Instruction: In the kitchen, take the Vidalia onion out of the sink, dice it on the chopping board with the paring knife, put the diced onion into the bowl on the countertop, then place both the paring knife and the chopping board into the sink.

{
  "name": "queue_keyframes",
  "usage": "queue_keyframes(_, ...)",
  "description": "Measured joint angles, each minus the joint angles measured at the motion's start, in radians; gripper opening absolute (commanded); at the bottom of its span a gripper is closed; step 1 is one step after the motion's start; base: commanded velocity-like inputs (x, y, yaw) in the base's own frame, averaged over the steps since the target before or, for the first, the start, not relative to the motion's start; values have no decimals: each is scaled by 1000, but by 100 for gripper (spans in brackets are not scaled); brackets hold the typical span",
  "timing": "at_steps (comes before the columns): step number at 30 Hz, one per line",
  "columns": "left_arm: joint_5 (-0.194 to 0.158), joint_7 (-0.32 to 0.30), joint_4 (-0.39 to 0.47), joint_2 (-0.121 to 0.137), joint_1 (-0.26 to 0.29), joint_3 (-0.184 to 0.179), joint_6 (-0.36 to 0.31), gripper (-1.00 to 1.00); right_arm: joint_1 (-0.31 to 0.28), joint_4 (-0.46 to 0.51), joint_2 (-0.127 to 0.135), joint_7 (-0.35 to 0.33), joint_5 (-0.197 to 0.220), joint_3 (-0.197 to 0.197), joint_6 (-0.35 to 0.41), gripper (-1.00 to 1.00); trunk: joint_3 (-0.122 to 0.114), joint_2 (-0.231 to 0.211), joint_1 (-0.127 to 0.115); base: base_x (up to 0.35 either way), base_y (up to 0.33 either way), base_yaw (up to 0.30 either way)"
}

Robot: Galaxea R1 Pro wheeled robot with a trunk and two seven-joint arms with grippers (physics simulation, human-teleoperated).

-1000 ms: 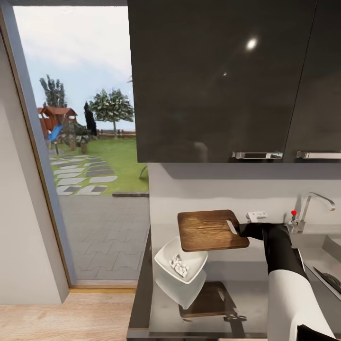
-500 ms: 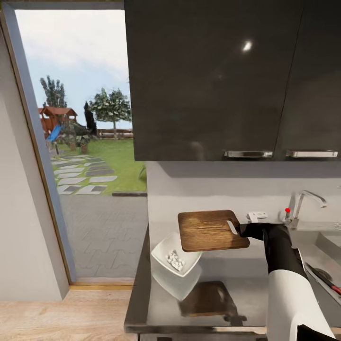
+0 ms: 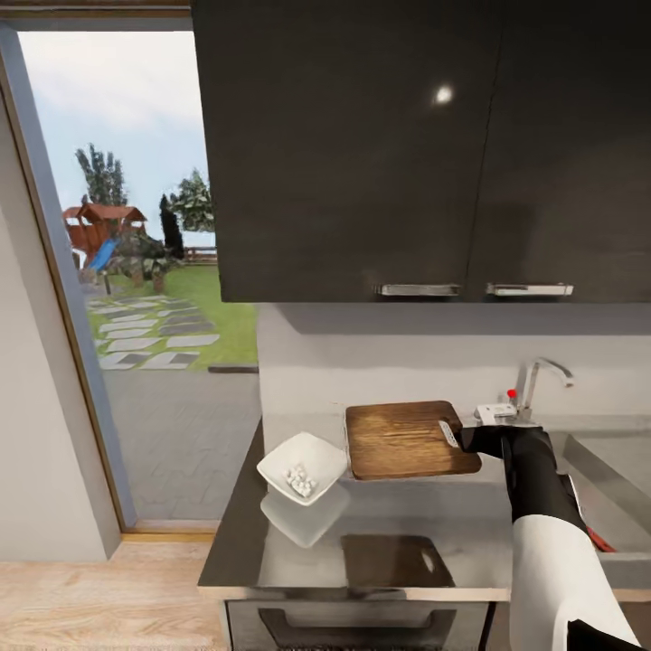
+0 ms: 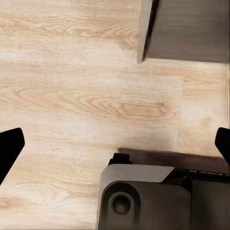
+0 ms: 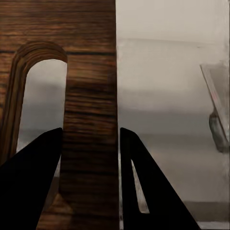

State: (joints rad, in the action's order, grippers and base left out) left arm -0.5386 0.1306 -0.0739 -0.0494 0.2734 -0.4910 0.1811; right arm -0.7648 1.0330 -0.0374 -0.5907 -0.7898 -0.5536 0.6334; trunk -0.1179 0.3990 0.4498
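Board [image 3: 402, 440] in right hand [image 3: 463, 438], knife [image 3: 599, 540] half hidden

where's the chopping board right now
In the head view the chopping board is held up above the countertop by the right gripper, which clamps its handle-hole end, just right of the bowl and left of the tap.

The sink [image 3: 604, 457] runs off the head view's right edge, and the right arm [image 3: 551, 542] covers its near part. A sliver of red knife [image 3: 599, 540] shows beside that arm; its blade is hidden. The white bits in the bowl [image 3: 301, 467] are too small to make out. The right gripper's [image 5: 91, 139] finger bases are cut off by the right wrist view's lower edge, as is the board [image 5: 91, 96] on three sides. The left gripper's fingers [image 4: 9, 148] show merely as dark tips at the left wrist view's edges.
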Motion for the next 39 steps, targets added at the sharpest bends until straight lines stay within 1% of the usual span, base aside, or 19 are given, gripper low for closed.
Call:
queue_keyframes(3,0,0,0,0,0,0,0,100,0,0,-4,72,-2,-1,-1,-100,0,0,0,-95,-305,0)
queue_keyframes(5,0,0,0,0,0,0,0,100,-1,0,-10,180,-3,-2,-2,-100,0,0,0,-91,-306,0)
queue_keyframes(8,0,0,0,0,0,0,0,100,0,0,-12,270,71,-2,3,-100,0,0,0,-80,-308,0)
queue_keyframes(10,0,0,0,1,0,0,0,100,0,0,-12,352,141,-2,3,-100,0,0,0,-76,-309,0)
queue_keyframes(13,0,0,0,1,0,0,0,100,0,-2,-13,472,214,-1,4,-100,0,0,0,-76,-309,0)
queue_keyframes(16,0,0,0,1,0,0,0,100,0,-11,-13,559,269,-2,2,-100,0,0,0,-75,-310,0)
queue_keyframes(18,0,0,0,1,0,0,0,100,0,-16,-13,605,288,-6,2,-100,0,0,0,-34,-314,0)
queue_keyframes(19,0,0,0,1,0,0,-1,100,0,-19,-13,643,307,-23,1,-100,0,0,0,-13,-317,0)
queue_keyframes(21,0,0,0,1,0,0,-2,100,0,-30,-13,674,344,-62,1,-100,0,0,0,-5,-319,0)
queue_keyframes(24,0,0,1,1,0,0,-3,100,0,-81,-13,694,360,-126,-23,-100,0,0,0,17,-324,0)
queue_keyframes(25,0,0,1,1,0,0,-3,100,0,-115,-12,711,359,-156,-56,-100,0,0,0,92,-328,0)
queue_keyframes(26,0,0,1,1,0,0,-3,100,0,-144,-12,757,349,-186,-87,-100,0,0,0,109,-327,0)
queue_keyframes(28,0,0,1,1,0,0,-3,100,0,-166,-13,850,355,-221,-122,-100,0,0,0,131,-323,0)
queue_keyframes(29,0,0,1,1,0,0,-3,100,0,-172,-14,887,355,-231,-136,-100,0,0,0,140,-308,0)
queue_keyframes(31,0,0,1,0,0,0,-3,100,0,-182,-15,978,382,-245,-181,-100,0,0,0,85,-171,0)
queue_keyframes(34,0,0,0,0,0,0,-3,100,0,-186,-14,1104,505,-253,-204,-100,0,0,0,21,-42,0)
queue_keyframes(35,-1,0,0,0,0,0,-3,100,0,-186,-14,1141,536,-252,-207,-100,0,0,0,6,-11,0)
queue_keyframes(37,-1,2,0,1,0,0,-4,100,0,-185,-13,1239,581,-252,-207,-100,0,0,0,2,-4,0)
queue_keyframes(39,-2,3,0,2,0,0,-4,100,0,-184,-11,1298,600,-253,-208,-100,0,0,0,0,-1,0)
